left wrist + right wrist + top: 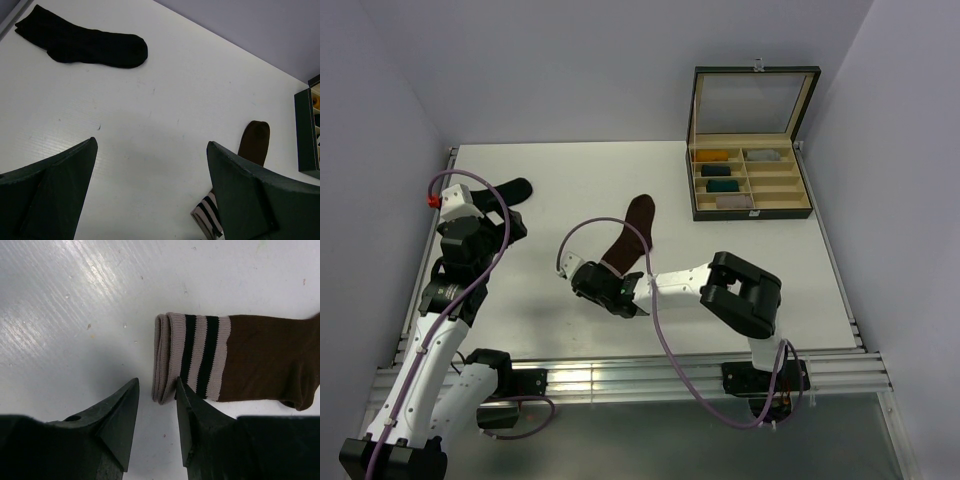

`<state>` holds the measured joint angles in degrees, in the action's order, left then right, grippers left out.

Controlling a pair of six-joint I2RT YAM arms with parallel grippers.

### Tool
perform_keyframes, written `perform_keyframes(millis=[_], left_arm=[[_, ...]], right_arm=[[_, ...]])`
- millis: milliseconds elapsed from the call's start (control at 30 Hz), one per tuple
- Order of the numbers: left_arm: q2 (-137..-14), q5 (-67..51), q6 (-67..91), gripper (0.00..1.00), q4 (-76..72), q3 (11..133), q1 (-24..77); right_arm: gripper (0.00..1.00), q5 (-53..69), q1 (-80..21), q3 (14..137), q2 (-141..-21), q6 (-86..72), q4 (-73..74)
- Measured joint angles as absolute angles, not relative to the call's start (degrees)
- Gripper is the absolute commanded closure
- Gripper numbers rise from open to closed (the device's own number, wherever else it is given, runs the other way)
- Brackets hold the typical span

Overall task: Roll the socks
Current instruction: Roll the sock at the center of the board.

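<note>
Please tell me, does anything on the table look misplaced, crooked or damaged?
Nothing looks damaged or spilled. The only oddity is that the two socks lie far apart. The black sock is near the far left edge. The brown sock slants across the middle, and its striped cuff looks folded over at the end.

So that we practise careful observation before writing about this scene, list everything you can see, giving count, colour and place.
brown sock: one, dark brown with a striped cuff, flat at mid-table
black sock: one, black, flat at the far left
box: one, dark, lid up, far right
rolled bundles: about five, mustard, grey, teal and dark, in the box's compartments
table: one, white, under everything
left tool: one, dark, open, over the table's left side
right tool: one, dark, fingers narrowly apart, at the brown sock's cuff
</note>
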<state>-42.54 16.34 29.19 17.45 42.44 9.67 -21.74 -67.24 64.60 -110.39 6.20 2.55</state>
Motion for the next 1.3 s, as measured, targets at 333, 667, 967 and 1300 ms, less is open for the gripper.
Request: perform_keyframes(millis=[333,667,967,1300], left_arm=[[-42.52,16.34,29.19,0.04,17.43,42.44,9.67],[-42.52,16.34,29.19,0.04,17.45,42.44,9.67],[-42.61,16.32,29.19,0.04,17.45,42.44,9.67],[-45.25,14.76,29.98,0.03,17.8,42.44,9.65]], right_arm=[[0.66,-21.63,-67.26,64.71,-110.91,6.22,2.02],[0.76,-23.81,-67.26,67.88,-113.84,5.17,2.17],[1.0,-23.46,-66.63,68.82,-114.5,3.27,2.59],[1.0,-5.3,-58.57,68.01,-111.85,-4.45,2.98]])
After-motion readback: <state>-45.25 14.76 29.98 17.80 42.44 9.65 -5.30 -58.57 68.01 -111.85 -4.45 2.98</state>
